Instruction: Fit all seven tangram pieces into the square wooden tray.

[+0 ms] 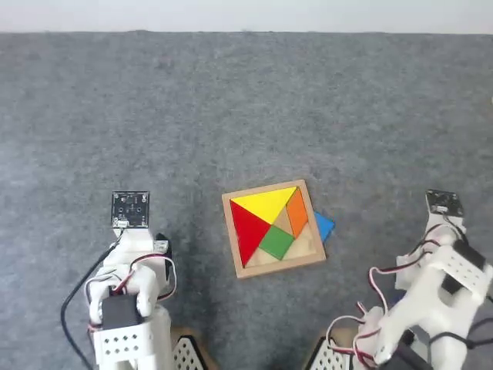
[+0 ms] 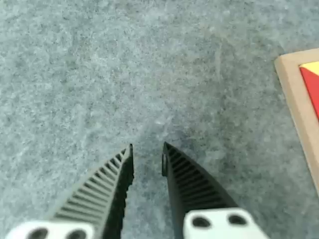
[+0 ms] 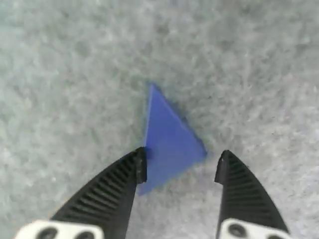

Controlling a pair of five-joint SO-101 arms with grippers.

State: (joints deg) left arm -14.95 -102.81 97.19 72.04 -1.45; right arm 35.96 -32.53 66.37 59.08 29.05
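The square wooden tray (image 1: 309, 259) lies mid-table and holds a yellow triangle (image 1: 266, 204), a red triangle (image 1: 248, 227), an orange piece (image 1: 297, 211) and a green square (image 1: 276, 242). A light blue piece (image 1: 324, 226) rests on the carpet against the tray's right side. A dark blue triangle (image 3: 169, 137) lies flat on the carpet between the fingers of my open right gripper (image 3: 182, 153), and one fingertip (image 3: 139, 162) touches its edge. My left gripper (image 2: 147, 148) hovers over bare carpet, narrowly open and holding nothing, with the tray's corner (image 2: 291, 87) off to one side.
Grey carpet covers the table. The left arm (image 1: 131, 262) stands at the front left and the right arm (image 1: 439, 285) at the front right, with cables looping at their bases. The far half of the carpet is open room.
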